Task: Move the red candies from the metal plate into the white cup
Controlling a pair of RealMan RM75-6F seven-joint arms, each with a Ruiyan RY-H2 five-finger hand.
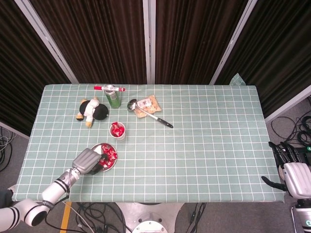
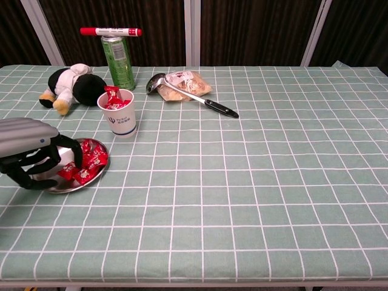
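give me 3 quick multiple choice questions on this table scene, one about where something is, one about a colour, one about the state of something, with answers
1. Where does the red marker lie?
A. across the top of the green can
B. inside the white cup
C. on the metal plate

2. What colour is the ladle's handle?
A. red
B. black
C. white

3. What is the state of the white cup?
A. tipped on its side
B. upright with nothing in it
C. upright with red candies in it

Answers:
1. A, the chest view shows the marker balanced flat on the can's top.
2. B, the handle end pointing away from the snack packet is dark black.
3. C, the cup stands upright and red wrappers poke above its rim, while the left hand hovers over the plate, where more red candies lie.
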